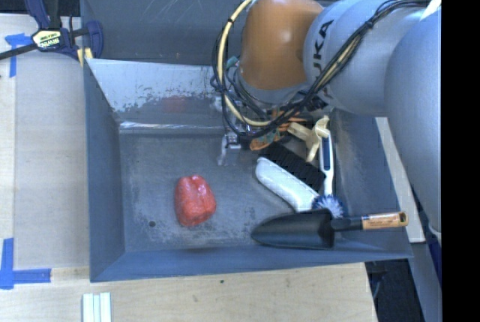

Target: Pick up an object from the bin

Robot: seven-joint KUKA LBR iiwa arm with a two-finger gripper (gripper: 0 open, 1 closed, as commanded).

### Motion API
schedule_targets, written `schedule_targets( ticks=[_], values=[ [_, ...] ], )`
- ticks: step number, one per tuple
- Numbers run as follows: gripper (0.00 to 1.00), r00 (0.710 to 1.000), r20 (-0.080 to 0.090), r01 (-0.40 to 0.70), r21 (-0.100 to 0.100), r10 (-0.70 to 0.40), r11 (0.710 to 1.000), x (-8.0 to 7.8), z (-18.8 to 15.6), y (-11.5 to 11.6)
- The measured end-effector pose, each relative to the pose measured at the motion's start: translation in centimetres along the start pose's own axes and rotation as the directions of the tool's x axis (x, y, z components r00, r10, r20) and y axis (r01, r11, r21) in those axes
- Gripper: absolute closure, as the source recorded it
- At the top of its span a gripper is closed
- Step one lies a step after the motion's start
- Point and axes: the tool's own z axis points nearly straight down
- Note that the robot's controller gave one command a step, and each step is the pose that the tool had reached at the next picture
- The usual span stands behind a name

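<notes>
Now hand (229, 148) hangs near centre of bin (103, 178), w/ red lumpy obj (195, 200) lower-left & white roll (283, 185) to its right; hand's state: can't tell.

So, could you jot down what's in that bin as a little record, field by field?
container: grey metal bin
arm: comes in from the right, orange cover at its wrist
tool: above the floor near the back wall
left side: red lump, perhaps a toy pepper, lying alone left of centre, apart from the tool
right side: white oblong piece, black block, blue-bristled brush
front right: black scoop with a wooden handle
</notes>
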Motion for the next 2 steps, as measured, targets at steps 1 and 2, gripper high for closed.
schedule_targets(
  ticks=[1,2],
  values=[
    [0.0,1.0,0.009,-0.003,-0.001,0.003,1.0,-0.2,-0.5,0.0],
    [0.0,1.0,0.007,-0.02,-0.002,0.02,1.0,6.4,6.6,4.5]
  ],
)
